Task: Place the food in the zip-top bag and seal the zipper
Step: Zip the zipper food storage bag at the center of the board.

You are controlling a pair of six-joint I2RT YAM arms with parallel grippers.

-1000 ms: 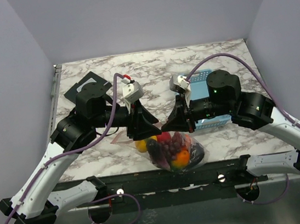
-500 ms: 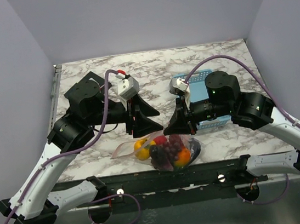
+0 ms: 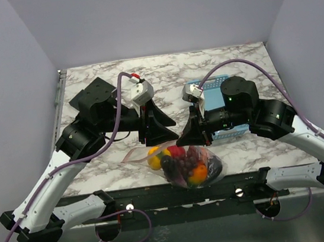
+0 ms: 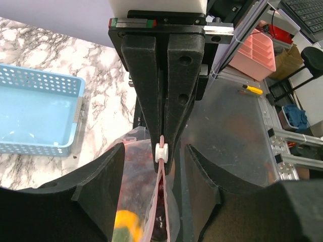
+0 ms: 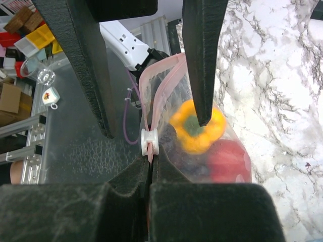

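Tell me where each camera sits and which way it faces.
Top: above and behind, looking down on table, left arm, right arm, bag.
Left wrist: past its open left fingers at the right fingers pinching the zipper.
Right wrist: past its shut right fingers at the left fingers and bag.
Shared: both wrist views show the white slider.

My left arm (image 3: 46, 193), right arm (image 3: 311, 140): white links, black joint housings. Purple cable (image 3: 117, 112) along each. White camera block (image 3: 141, 94) on each wrist. Green light (image 3: 231, 97) on right arm. Left gripper (image 3: 172, 131) fingers (image 4: 98, 196) matte black, wedge-shaped.
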